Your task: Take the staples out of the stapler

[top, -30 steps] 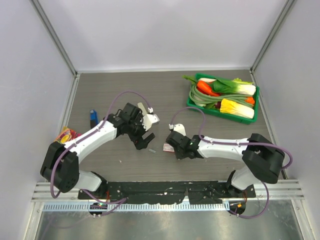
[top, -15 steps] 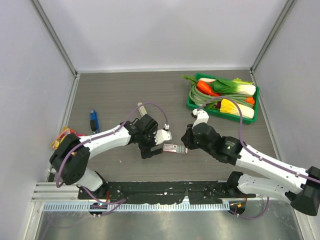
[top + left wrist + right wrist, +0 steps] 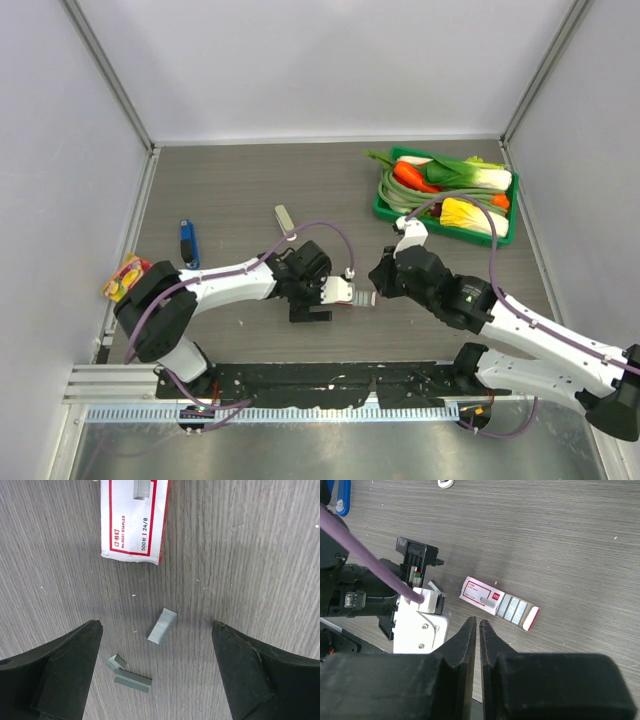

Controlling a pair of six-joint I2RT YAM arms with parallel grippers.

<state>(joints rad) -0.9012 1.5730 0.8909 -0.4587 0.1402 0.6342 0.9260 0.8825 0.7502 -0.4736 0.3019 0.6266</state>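
Note:
The stapler lies shut on the table, blue on top, well left of both grippers; its blue end shows at the right wrist view's top left corner. Three short grey strips of staples lie loose on the wood between the fingers of my left gripper, which hovers open over them. My left gripper sits just left of the pink-and-white staple box. My right gripper is shut on nothing, above and near the box.
The box's drawer is slid out with staple strips inside. A green tray of vegetables stands back right. A small beige piece lies behind the left arm. A colourful packet rests by the left wall.
My left gripper has travelled right and nearer, over the loose staples beside the box. My right arm has swung up and away from the box, which stayed in place.

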